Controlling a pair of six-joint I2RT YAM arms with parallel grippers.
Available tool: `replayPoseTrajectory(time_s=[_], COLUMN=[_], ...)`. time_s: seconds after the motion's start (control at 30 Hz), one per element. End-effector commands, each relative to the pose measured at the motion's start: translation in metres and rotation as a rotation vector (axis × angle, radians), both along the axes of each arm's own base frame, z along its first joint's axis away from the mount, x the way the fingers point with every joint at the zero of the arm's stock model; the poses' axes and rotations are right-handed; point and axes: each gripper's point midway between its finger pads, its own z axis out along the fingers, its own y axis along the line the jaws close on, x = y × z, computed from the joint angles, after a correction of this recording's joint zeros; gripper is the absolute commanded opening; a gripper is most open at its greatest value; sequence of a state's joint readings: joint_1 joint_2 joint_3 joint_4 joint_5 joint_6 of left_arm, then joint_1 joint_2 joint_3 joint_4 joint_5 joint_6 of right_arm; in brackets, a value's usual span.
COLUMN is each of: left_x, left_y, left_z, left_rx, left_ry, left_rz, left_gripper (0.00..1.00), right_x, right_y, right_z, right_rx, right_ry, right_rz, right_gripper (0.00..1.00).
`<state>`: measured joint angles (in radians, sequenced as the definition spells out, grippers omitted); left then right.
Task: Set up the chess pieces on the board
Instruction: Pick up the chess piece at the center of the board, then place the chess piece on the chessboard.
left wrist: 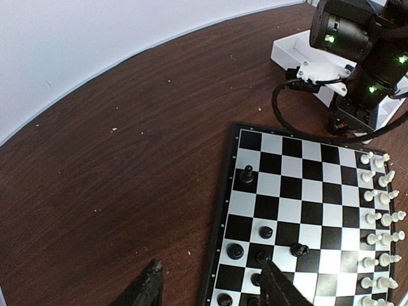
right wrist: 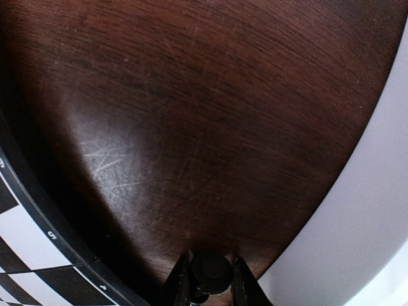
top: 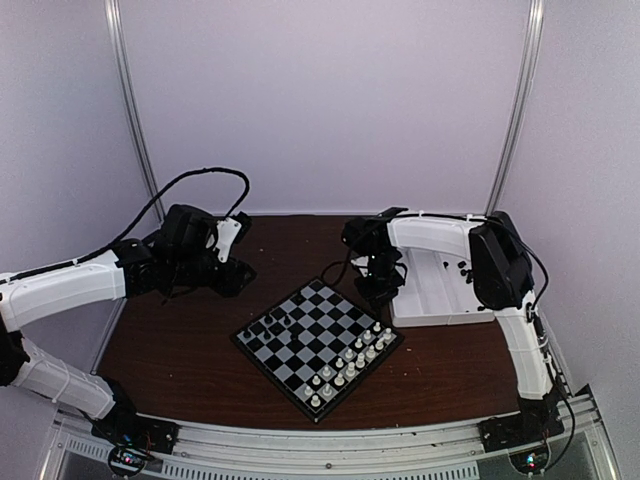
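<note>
The board [top: 318, 335] lies mid-table, turned like a diamond. Several black chess pieces [top: 275, 322] stand at its left corner; in the left wrist view they cluster near the board's [left wrist: 299, 210] lower left [left wrist: 266, 232]. White chessmen [top: 350, 360] fill its right side. My right gripper [right wrist: 210, 277] is shut on a black chess piece [right wrist: 210, 271], low over the bare table between the board's edge [right wrist: 38, 223] and the white tray [right wrist: 376, 210]. My left gripper [left wrist: 210, 284] is open and empty, hovering over the board's left edge, its right fingertip [left wrist: 271, 271] above the black pieces.
A white compartment tray [top: 440, 285] with several more black pieces [top: 462, 268] stands to the right of the board, under the right arm. The brown table [top: 180, 330] ends at white walls behind. The right arm [left wrist: 357, 57] shows in the left wrist view.
</note>
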<state>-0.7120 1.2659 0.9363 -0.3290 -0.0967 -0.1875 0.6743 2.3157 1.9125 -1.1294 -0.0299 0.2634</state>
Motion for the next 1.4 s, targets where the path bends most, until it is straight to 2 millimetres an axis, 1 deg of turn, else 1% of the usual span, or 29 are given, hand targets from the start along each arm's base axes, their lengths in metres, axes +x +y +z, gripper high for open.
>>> replayPoseTrajectory(time_s=[0.0,0.1,0.2,0.33,0.43,0.47,0.6,0.7,0.8,0.83,0.87,0.93,1.0,1.07,1.17,1.33,1.37], left_x=[0.008,0.008,0.008,0.008,0.010,0.008,0.010,0.010,0.009,0.008,0.009,0.008,0.008,0.008,0.012,0.020,0.023], left_y=[-0.003,-0.004,-0.007,-0.017,-0.026,-0.033,-0.046,-0.060,-0.081,-0.088,-0.094,-0.110,-0.123,-0.135,-0.147,-0.158,-0.161], left_z=[0.015,0.015,0.015,0.018,0.022,0.023,0.025,0.030,0.038,0.039,0.041,0.044,0.045,0.044,0.041,0.040,0.043], left_rx=[-0.031,-0.034,-0.049,-0.093,-0.135,-0.157,-0.201,-0.276,-0.334,-0.333,-0.327,-0.313,-0.302,-0.292,-0.276,-0.261,-0.262], left_ry=[-0.053,-0.049,-0.043,-0.028,-0.016,0.001,0.030,0.046,0.040,0.031,0.018,0.002,-0.006,-0.007,-0.006,-0.016,-0.019], left_rz=[0.001,-0.002,-0.007,-0.028,-0.045,-0.070,-0.094,-0.126,-0.163,-0.167,-0.171,-0.198,-0.218,-0.233,-0.247,-0.256,-0.257], left_gripper=[0.52,0.52,0.52,0.52,0.52,0.52,0.52,0.52,0.53,0.54,0.57,0.63,0.70,0.73,0.71,0.68,0.67], right_x=[0.008,0.019,0.029,0.040,0.045,0.045,0.045,0.040,0.034,0.032,0.029,0.028,0.024,0.021,0.017,0.009,0.008], right_y=[0.001,0.003,0.005,0.012,0.019,0.021,0.029,0.044,0.065,0.070,0.073,0.083,0.087,0.091,0.099,0.106,0.106], right_z=[-0.004,0.012,0.038,0.072,0.099,0.107,0.137,0.160,0.187,0.196,0.198,0.216,0.223,0.223,0.223,0.223,0.224], right_rx=[0.026,0.060,0.104,0.180,0.260,0.288,0.403,0.550,0.768,0.840,0.894,1.026,1.104,1.153,1.219,1.283,1.291], right_ry=[-0.013,-0.063,-0.133,-0.224,-0.291,-0.309,-0.362,-0.367,-0.371,-0.375,-0.364,-0.362,-0.342,-0.311,-0.260,-0.209,-0.206], right_rz=[-0.018,-0.027,-0.036,-0.037,-0.041,-0.044,-0.062,-0.092,-0.142,-0.161,-0.189,-0.232,-0.262,-0.279,-0.290,-0.300,-0.302], right_gripper=[0.20,0.18,0.16,0.13,0.12,0.12,0.12,0.13,0.14,0.14,0.15,0.16,0.15,0.15,0.15,0.14,0.14])
